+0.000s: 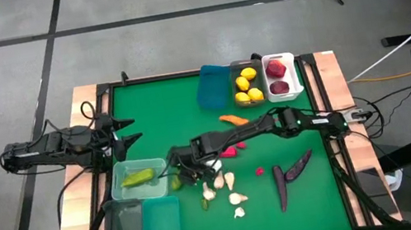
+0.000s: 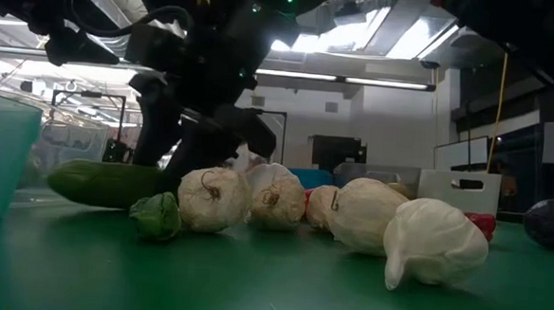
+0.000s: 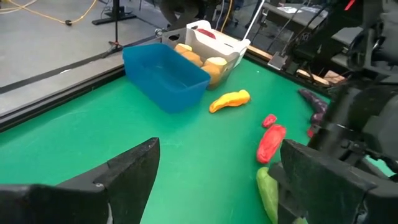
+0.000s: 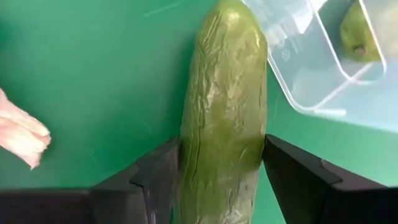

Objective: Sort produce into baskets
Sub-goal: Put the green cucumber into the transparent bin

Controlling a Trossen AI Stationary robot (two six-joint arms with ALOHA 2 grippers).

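Note:
My right gripper [image 1: 176,177] reaches across the table to a green cucumber [image 4: 224,93] beside the pale clear bin [image 1: 139,179] and is shut on it. A second cucumber [image 1: 137,177] lies inside that bin. The held cucumber also shows in the low view [image 2: 105,182], behind several white garlic bulbs [image 2: 213,199]. My left gripper [image 1: 132,133] is open and empty over the table's left side. Lemons [image 1: 247,83] fill one far bin and red apples [image 1: 276,76] the white bin. My right gripper pinches the cucumber's two long sides [image 4: 193,155] between its two fingers, which lie across it. One end [image 4: 233,18] sticks out past the fingers beside the pale bin's corner. The cucumber lies level, low over the table. Whether it rests on the table I cannot tell.
An empty blue bin [image 1: 213,87] stands at the far edge. A teal bin [image 1: 161,227] and a dark clear bin [image 1: 124,229] stand at the near left. The orange carrot [image 1: 233,119], pink pepper [image 1: 232,150], garlic [image 1: 218,188] and two eggplants [image 1: 294,169] lie loose mid-table.

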